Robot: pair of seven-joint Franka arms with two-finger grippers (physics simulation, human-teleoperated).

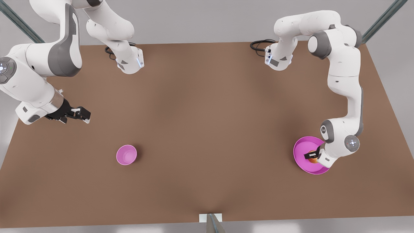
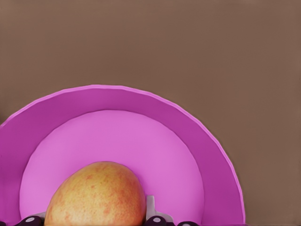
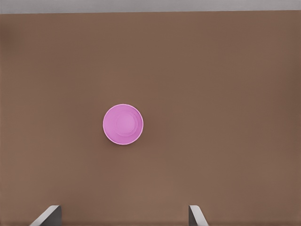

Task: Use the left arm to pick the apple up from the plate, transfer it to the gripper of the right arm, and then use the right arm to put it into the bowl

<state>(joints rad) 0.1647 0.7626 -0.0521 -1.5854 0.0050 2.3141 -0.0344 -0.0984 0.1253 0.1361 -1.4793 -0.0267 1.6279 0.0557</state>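
Brown counter [image 1: 207,129] carries a bowl [image 1: 126,154] at lower left and a plate [image 1: 304,152] at lower right. Left gripper [image 1: 312,156] pinches the apple [image 1: 313,159] on the plate. Right gripper [image 1: 79,114] hovers upper left, jaws spread, nothing between them and the bowl.

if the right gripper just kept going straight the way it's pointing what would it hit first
Probably the bare brown table. The right gripper, open and waiting high at the front view's left, looks down on the bowl, which sits ahead of its fingertips rather than between them. Depth is unclear, so it might clip the bowl instead.
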